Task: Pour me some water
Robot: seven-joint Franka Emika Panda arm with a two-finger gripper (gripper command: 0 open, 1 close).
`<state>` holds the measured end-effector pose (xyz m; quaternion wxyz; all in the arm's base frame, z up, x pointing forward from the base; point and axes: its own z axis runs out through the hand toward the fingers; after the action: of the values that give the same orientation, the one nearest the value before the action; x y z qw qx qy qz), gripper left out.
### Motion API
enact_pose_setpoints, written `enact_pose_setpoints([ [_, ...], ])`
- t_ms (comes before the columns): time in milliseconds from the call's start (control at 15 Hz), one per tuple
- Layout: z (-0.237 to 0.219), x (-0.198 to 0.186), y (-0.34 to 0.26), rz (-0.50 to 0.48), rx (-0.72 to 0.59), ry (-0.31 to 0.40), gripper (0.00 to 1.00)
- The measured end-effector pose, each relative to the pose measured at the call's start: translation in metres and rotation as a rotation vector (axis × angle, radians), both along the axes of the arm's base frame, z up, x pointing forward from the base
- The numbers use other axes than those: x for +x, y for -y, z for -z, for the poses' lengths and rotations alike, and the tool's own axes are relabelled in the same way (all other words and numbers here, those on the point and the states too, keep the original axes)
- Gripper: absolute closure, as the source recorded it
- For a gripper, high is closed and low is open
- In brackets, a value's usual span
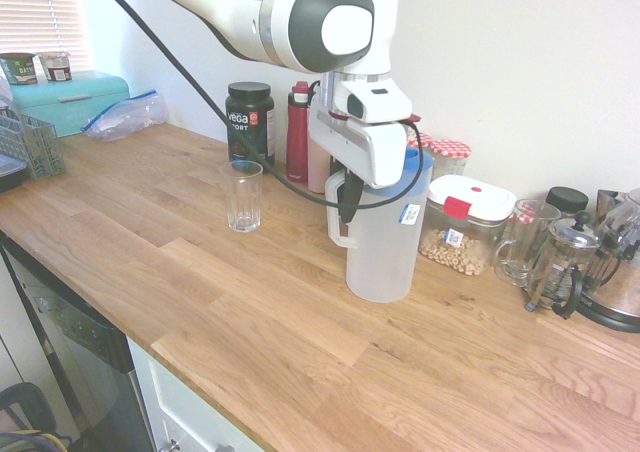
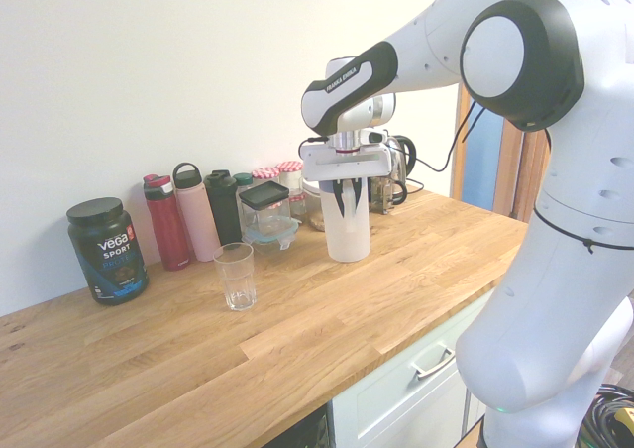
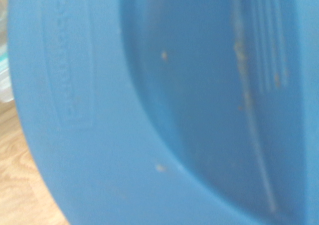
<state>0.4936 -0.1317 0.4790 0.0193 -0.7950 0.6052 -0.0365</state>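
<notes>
A frosted white pitcher (image 1: 385,252) (image 2: 347,235) with a blue lid (image 3: 149,110) stands upright on the wooden counter. My gripper (image 1: 348,197) (image 2: 342,195) comes down from above at its handle (image 1: 335,230), and the dark fingers are shut on that handle near the top. An empty clear glass (image 1: 242,196) (image 2: 235,276) stands on the counter a short way from the pitcher, on the handle side. The wrist view is filled by the blurred blue lid, with a strip of wood beside it.
Along the wall stand a black Vega tub (image 1: 250,120) (image 2: 107,250), a red bottle (image 1: 298,137) and a pink bottle (image 2: 197,212). Behind the pitcher are a food container (image 1: 465,227), a glass mug (image 1: 520,242) and a French press (image 1: 560,267). A teal bread box (image 1: 70,97) sits far left.
</notes>
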Motion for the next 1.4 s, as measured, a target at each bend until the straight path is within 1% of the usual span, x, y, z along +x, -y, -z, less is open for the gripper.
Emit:
enact_pose_setpoints([
  [133, -0.004, -0.008, 0.008, -0.058, 0.023, 0.034, 1.0],
  [267, -0.014, -0.017, 0.015, -0.086, 0.035, 0.059, 1.0],
  [400, -0.027, -0.026, 0.018, -0.112, 0.035, 0.068, 1.0],
  [467, -0.034, -0.031, 0.017, -0.141, 0.033, 0.069, 1.0],
  [933, -0.09, -0.083, -0.001, -0.567, 0.059, 0.047, 1.0],
  [1133, -0.092, -0.102, -0.016, -0.75, 0.074, 0.018, 1.0],
  [1400, -0.087, -0.104, -0.037, -0.994, 0.089, -0.013, 1.0],
])
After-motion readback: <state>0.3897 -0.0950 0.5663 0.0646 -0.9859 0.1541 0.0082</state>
